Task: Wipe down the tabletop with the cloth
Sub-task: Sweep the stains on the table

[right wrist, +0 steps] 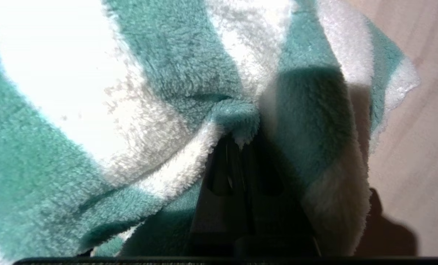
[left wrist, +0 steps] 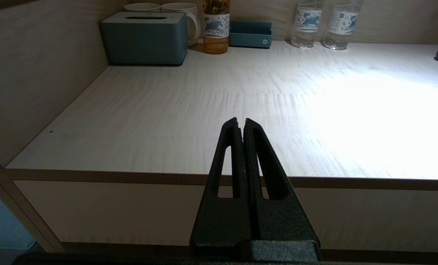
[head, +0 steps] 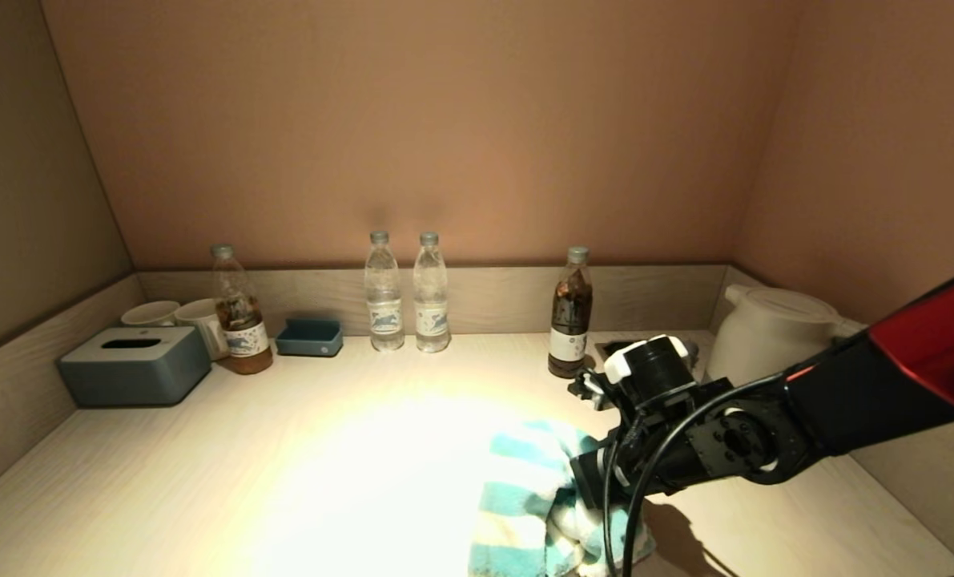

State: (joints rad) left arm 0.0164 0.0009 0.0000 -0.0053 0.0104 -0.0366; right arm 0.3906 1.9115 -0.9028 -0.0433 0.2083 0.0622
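Note:
A teal and white striped fluffy cloth [head: 525,497] lies bunched on the light wooden tabletop [head: 284,465] at the front right. My right gripper [head: 585,481] is shut on a fold of the cloth; in the right wrist view the cloth [right wrist: 160,92] drapes over the closed black fingers [right wrist: 222,173] and hides their tips. My left gripper [left wrist: 241,123] is shut and empty, parked in front of the table's front edge on the left, out of the head view.
Along the back wall stand a tissue box [head: 134,365], two mugs [head: 180,316], a tea bottle [head: 239,314], a small blue tray [head: 309,336], two water bottles [head: 406,292], a dark bottle [head: 570,314] and a white kettle [head: 769,332].

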